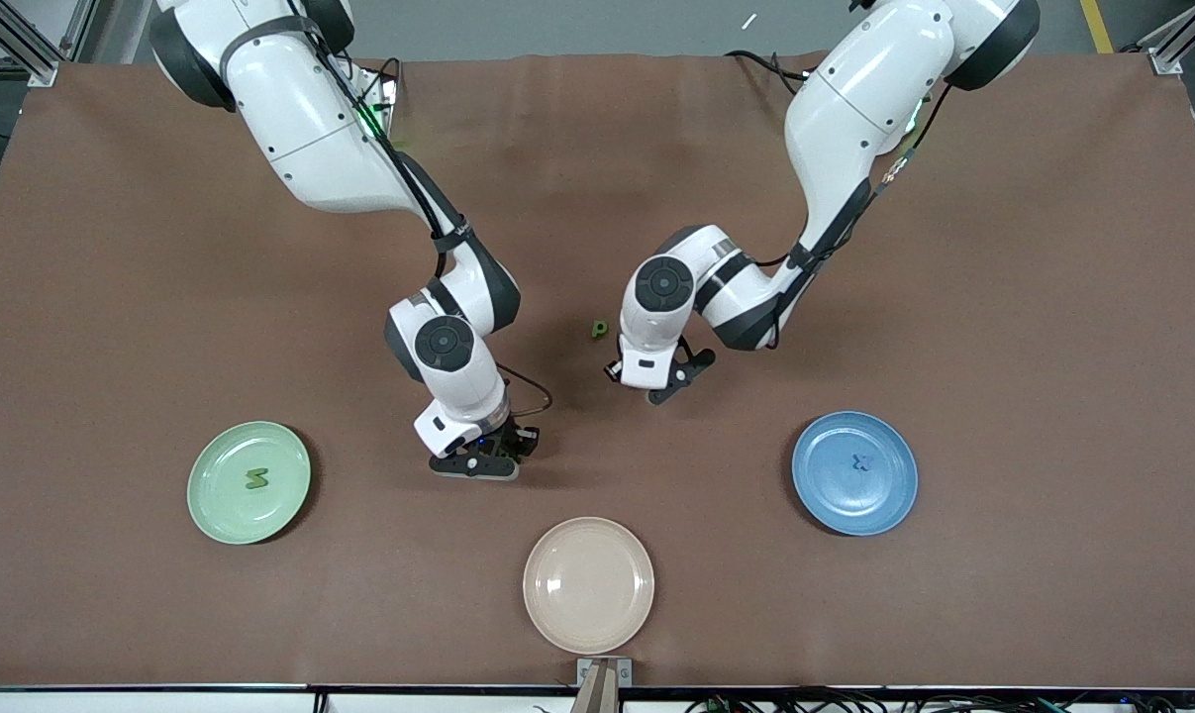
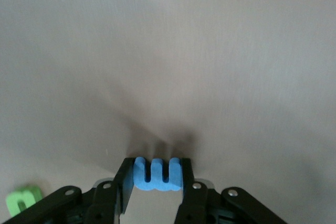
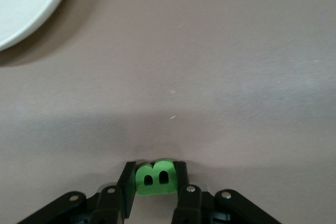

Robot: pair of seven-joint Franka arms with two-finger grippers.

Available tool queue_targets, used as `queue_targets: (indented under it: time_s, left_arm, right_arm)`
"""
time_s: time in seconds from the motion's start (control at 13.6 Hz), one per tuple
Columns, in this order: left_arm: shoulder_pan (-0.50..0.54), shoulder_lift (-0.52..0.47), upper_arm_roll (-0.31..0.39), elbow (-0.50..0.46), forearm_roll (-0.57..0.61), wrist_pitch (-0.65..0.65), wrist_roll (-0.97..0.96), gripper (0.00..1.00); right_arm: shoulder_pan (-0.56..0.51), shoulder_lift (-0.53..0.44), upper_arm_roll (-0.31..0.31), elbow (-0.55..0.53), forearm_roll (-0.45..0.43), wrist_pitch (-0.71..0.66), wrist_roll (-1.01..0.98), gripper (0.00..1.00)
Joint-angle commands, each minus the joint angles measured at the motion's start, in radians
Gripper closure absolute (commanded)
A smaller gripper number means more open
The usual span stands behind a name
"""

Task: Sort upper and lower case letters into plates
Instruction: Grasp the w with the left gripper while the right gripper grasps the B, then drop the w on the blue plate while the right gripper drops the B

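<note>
The green plate (image 1: 248, 482) holds a green letter (image 1: 256, 479). The right pincer (image 1: 478, 463) grips a green B (image 3: 155, 177) low over the bench (image 1: 112, 297). The left pincer (image 1: 656, 381) is closed on a blue letter (image 2: 157, 173), beside a green p (image 1: 599, 329). The blue plate (image 1: 854, 472) holds a blue letter (image 1: 861, 461).

2 glossy white arms (image 1: 330, 149) with dark joint bands, black cables, black hands.
</note>
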Motion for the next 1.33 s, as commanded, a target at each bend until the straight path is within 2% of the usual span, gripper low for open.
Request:
queue_targets:
  time_s: [0.0,0.44,0.66,0.88,0.96,1.03,1.11,1.25]
  left_arm:
    - [0.058,-0.037,0.006,0.062,0.031,-0.092,0.001,1.00]
    - [0.251,-0.068,0.006,0.089,0.147,-0.120,0.100,1.00]
    - [0.359,-0.067,0.004,0.092,0.166,-0.119,0.250,1.00]
    - [0.426,-0.057,0.006,0.087,0.167,-0.119,0.364,1.00]
    - [0.437,-0.056,0.006,0.086,0.167,-0.119,0.387,1.00]
    - [0.451,-0.053,0.006,0.081,0.166,-0.119,0.409,1.00]
    - [0.460,-0.047,0.006,0.078,0.166,-0.119,0.418,1.00]
    - [0.463,-0.044,0.009,0.076,0.166,-0.119,0.421,1.00]
  right_arm:
    - [-0.101,-0.044,0.000,0.027,-0.030,-0.155,-0.186,0.96]
    - [-0.347,-0.159,-0.001,0.040,-0.032,-0.389,-0.732,0.96]
    - [-0.415,-0.159,-0.001,0.012,-0.033,-0.383,-0.822,0.88]
    - [-0.468,-0.150,-0.001,-0.002,-0.032,-0.365,-0.827,0.72]
    - [-0.470,-0.148,-0.001,-0.003,-0.032,-0.363,-0.825,0.57]
    - [-0.472,-0.148,-0.001,-0.003,-0.032,-0.362,-0.825,0.32]
    - [-0.473,-0.148,-0.001,-0.003,-0.032,-0.362,-0.823,0.18]
    - [-0.469,-0.150,0.002,-0.003,-0.021,-0.369,-0.808,0.13]
